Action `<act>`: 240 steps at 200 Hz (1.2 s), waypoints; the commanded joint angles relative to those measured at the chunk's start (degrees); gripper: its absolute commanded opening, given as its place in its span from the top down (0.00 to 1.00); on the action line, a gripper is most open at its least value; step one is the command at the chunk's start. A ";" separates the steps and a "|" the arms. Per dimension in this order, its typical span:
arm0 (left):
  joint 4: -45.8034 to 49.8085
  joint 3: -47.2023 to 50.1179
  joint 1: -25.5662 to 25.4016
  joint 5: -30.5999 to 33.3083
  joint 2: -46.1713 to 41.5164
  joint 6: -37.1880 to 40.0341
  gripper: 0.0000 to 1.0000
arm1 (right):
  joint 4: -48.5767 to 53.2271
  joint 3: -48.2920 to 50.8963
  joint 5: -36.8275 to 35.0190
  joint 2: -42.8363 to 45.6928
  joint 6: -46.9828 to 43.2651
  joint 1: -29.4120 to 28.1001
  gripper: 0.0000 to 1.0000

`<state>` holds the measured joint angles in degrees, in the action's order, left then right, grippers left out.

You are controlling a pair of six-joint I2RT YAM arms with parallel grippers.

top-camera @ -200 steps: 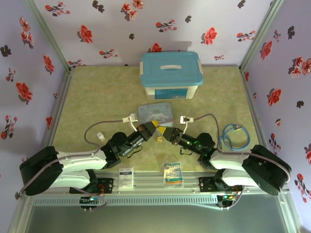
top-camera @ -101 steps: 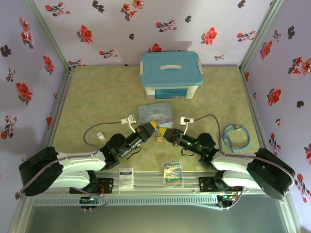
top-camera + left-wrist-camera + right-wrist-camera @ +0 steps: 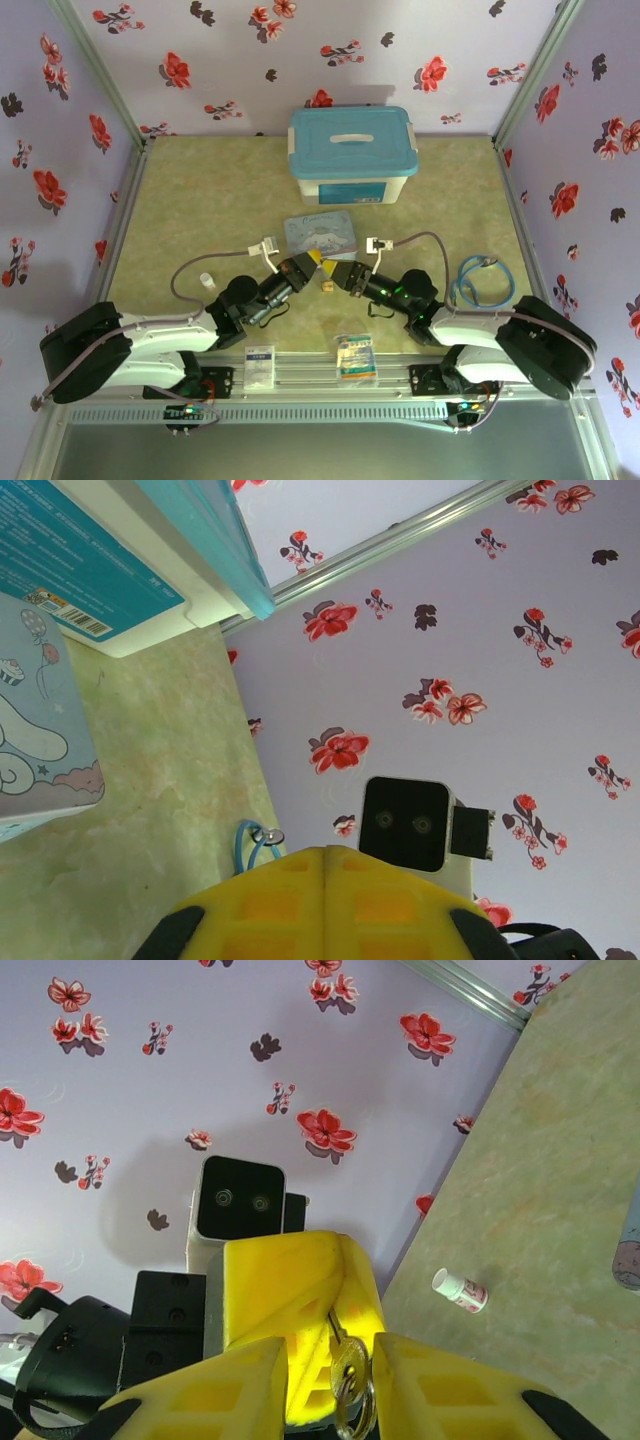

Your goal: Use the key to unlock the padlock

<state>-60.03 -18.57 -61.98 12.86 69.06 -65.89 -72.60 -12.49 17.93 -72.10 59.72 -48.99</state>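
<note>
Mid-frame, the left gripper [image 3: 313, 262] has its jaws clenched. The key [image 3: 350, 1362] sits between the right gripper [image 3: 332, 1352]'s jaws; whether gripped, I cannot tell.

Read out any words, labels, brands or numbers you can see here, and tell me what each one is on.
Nothing can be quoted.
Box label: white print and a barcode, too blurred to read.
Tin: cartoon pictures, no legible words.
Packets: print too small.
Bottle: label too small.
</note>
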 commanded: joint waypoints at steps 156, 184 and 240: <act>-0.96 3.13 0.77 3.58 -1.11 -0.78 1.00 | -6.10 -0.08 0.85 -2.14 0.65 0.68 1.00; 1.28 4.23 2.20 3.88 -2.43 0.45 0.80 | -3.41 1.12 0.08 -1.63 0.20 0.74 1.00; 29.99 -3.58 2.50 4.81 -10.84 8.54 0.30 | 31.84 -0.66 -8.20 9.71 -7.85 0.73 1.00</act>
<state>-43.90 -18.06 -59.81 15.73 59.77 -61.32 -59.29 -11.94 15.42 -67.13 57.21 -48.62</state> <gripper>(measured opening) 0.665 0.050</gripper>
